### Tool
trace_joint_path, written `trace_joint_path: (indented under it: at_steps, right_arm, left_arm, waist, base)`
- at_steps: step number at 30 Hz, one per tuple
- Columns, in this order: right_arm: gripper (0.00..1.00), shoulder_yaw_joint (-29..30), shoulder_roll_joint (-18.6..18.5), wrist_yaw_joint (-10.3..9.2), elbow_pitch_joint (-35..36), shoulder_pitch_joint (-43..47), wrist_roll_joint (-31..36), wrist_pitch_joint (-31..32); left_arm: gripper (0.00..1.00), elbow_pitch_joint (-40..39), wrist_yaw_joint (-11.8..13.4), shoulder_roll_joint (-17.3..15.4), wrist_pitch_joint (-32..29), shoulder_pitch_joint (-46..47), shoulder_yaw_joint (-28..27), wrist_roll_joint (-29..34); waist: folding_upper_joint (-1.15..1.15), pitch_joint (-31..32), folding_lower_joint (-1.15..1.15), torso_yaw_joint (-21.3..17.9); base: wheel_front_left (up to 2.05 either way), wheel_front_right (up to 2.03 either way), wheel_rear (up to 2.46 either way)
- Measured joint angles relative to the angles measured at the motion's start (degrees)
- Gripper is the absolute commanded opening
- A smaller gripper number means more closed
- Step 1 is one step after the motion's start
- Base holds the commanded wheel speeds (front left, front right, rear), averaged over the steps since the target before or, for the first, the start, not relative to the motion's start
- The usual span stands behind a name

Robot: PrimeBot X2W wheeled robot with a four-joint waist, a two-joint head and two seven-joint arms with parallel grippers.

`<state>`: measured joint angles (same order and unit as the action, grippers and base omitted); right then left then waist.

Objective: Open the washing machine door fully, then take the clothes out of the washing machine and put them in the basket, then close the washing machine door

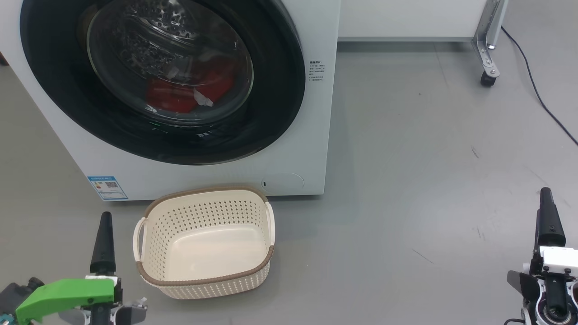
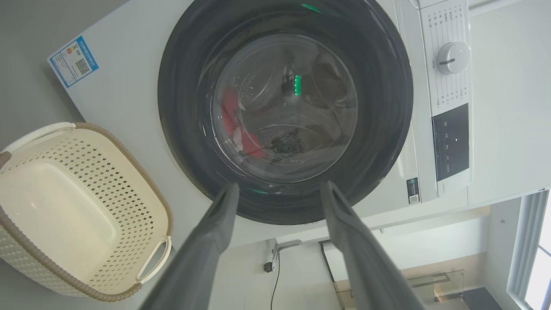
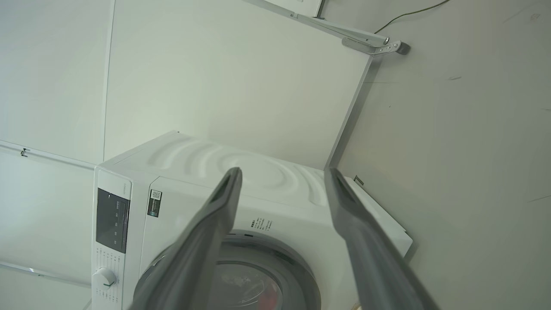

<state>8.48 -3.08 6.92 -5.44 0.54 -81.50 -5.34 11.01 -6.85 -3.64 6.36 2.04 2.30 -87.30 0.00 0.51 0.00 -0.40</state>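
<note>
Head view: washing machine door (image 1: 280, 90) shut on the washing machine (image 1: 316, 135), red clothes (image 1: 180, 92) behind its glass, basket (image 1: 205, 192) on the floor just below to catch them, left fingers (image 2: 215, 232) and right fingers (image 3: 206, 232) spread, holding nothing.

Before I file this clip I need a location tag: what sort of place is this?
Likely a lab or test room set up for laundry: a white washer on bare grey floor, a basket before it, a wheeled frame leg and loose cable nearby.
</note>
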Motion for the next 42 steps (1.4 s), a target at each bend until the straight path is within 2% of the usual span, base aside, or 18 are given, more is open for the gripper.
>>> trace_joint_path:
  at_steps: [5, 10, 20, 31, 42]
  right_arm:
    - [1.0, 0.3, 0.1, -0.04, 1.8, 0.0, 2.2, -0.5]
    - [1.0, 0.6, 0.2, -0.59, 3.4, 0.0, 5.2, -1.4]
    - [1.0, 0.3, -0.1, -2.1, 5.5, 0.6, 12.7, -3.1]
    - [1.0, -3.4, -4.1, -3.12, 6.8, 2.5, 26.5, -3.1]
    - [1.0, -5.9, -6.0, -5.6, 8.0, 2.7, 38.8, -4.1]
  left_arm:
    - [1.0, -1.1, 0.0, 0.2, 0.9, 0.7, -0.2, 1.2]
    - [1.0, -2.1, 0.0, 0.4, 1.4, 0.9, -0.2, 5.1]
    - [1.0, -3.9, 0.0, 0.6, 2.8, 1.0, 1.5, 16.9]
    - [1.0, -5.1, 0.6, 0.7, 4.4, 1.1, 3.6, 29.5]
    - [1.0, -5.3, 2.0, 0.7, 6.0, 1.2, 6.7, 44.3]
  waist:
    - [0.0, 0.1, 0.0, 0.0]
    - [0.0, 0.2, 0.0, 0.1]
    - [0.0, 0.3, 0.0, 0.2]
    - [0.0, 0.2, 0.0, 0.3]
    - [0.0, 0.2, 0.0, 0.4]
  base:
    - [0.0, 0.0, 0.0]
    - [0.0, 0.0, 0.0]
    - [0.0, 0.0, 0.0]
    - [0.0, 0.0, 0.0]
    - [0.0, 0.0, 0.0]
